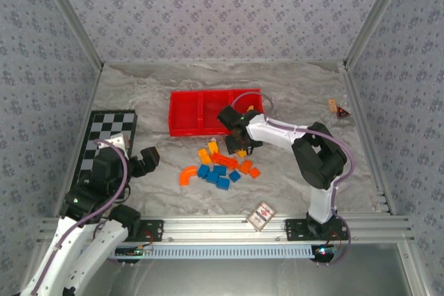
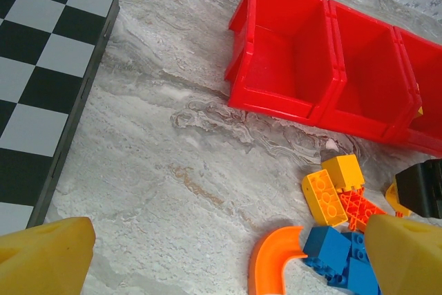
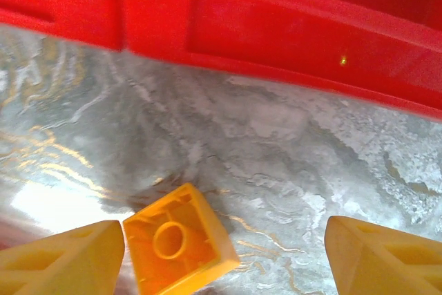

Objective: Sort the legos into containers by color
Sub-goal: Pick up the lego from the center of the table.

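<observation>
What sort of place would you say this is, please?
Probably a robot test booth: patterned wall panels box in a marble-look table, the left arm and right arm are bolted to a metal rail, and toy bricks lie by a red tray.

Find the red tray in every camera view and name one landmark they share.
Top external: the red tray sits mid-table, just beyond the brick pile.
Left wrist: the tray occupies the upper right, three compartments showing.
Right wrist: its near wall runs across the top.
Shared landmark: the marbled tabletop in front of that wall.
</observation>
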Robot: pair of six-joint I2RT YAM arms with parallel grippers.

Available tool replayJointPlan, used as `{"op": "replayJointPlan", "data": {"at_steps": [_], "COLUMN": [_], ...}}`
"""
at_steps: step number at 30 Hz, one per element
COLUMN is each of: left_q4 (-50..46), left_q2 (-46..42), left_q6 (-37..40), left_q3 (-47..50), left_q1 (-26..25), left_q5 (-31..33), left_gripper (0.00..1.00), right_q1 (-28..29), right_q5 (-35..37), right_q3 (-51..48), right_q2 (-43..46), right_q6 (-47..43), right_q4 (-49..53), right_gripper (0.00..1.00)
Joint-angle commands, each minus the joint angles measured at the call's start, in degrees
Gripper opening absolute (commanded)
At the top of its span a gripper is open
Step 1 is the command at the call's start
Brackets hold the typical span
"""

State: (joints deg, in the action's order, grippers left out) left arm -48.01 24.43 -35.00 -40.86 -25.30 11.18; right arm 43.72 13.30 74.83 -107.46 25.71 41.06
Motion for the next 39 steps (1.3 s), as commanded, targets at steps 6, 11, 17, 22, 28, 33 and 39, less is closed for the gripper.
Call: {"op": "replayJointPlan", "data": {"at_steps": [6,11,17,22,28,33,39], "left_q4": [-0.16,-0.23,-0.37,-0.44,-0.55,-0.68,-0.75], "left_q2": [-0.39,-0.17,0.10,0.32,0.36,0.27,0.18], "left_q6": [0.56,0.48,0.40,0.40,0.29,0.35,0.20], "left_q3": [-0.05,-0.01,-0.10,-0.11,-0.11,-0.27,-0.27], "left_q1": [-0.63,-0.80,-0.89,-0.89,-0.98,-1.11,-1.33], "left_q5": [0.62,0.94,1.17,1.24,1.23,1.31,1.61], "left_gripper": [1.00,1.00,1.00,1.00,1.00,1.00,1.00], "right_q1": [-0.01,-0.65,-0.55,-0.65,-0.88,-1.18,-1.32], "right_q5": [-1.04,-2.74,-3.52,-4.19,-4.99,-5.58,-4.38], "right_q3": [-0.46,-0.70,-1.20,-1.30,-1.79,-2.04,-1.80], "right_q2": [0.54,-0.59,-1.30,-2.09,-3.35,-3.55,-1.35], "right_q6": [-5.15,-6.52,-6.49,-6.54,-6.52,-6.53,-6.45], "right_q4": [0.63,0.47,-0.28,-0.26,-0.89,-1.36,-1.06], "right_gripper": [0.78,0.78,0.75,0.69,0.66,0.53,0.35]}}
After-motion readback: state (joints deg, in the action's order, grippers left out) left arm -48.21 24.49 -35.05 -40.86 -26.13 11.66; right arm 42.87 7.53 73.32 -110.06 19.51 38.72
